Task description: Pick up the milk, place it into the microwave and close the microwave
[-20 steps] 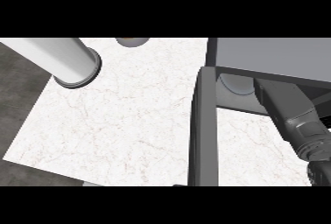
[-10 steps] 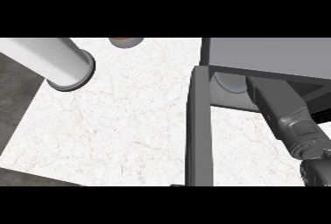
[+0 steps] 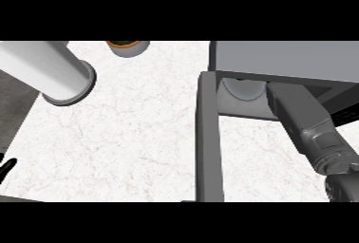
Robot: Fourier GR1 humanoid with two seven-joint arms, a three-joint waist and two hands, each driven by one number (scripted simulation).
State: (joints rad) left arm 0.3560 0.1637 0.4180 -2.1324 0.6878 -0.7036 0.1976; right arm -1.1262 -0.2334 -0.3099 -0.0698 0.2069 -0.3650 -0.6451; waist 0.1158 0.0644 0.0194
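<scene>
The grey microwave (image 3: 294, 57) stands at the upper right with its door (image 3: 208, 142) swung open toward me, seen edge-on. My right forearm (image 3: 319, 140) runs from the lower right into the opening, and my right hand (image 3: 284, 97) is mostly hidden under the microwave's top. Just left of the hand, a pale rounded shape (image 3: 242, 91) sits inside the cavity. I cannot tell whether it is the milk or whether the hand touches it. Only the black fingertips of my left hand (image 3: 6, 166) show at the left edge, straight and pointing up.
A thick white cylinder (image 3: 49, 69) with a dark end reaches in from the upper left over the marble counter (image 3: 119, 142). A small round cup (image 3: 127, 46) with a brown inside sits at the counter's far edge. Dark floor lies past the counter's left edge.
The view has slid so that more of the cup shows at the top. My left fingertips now show at the left edge. The right forearm stays reaching into the microwave.
</scene>
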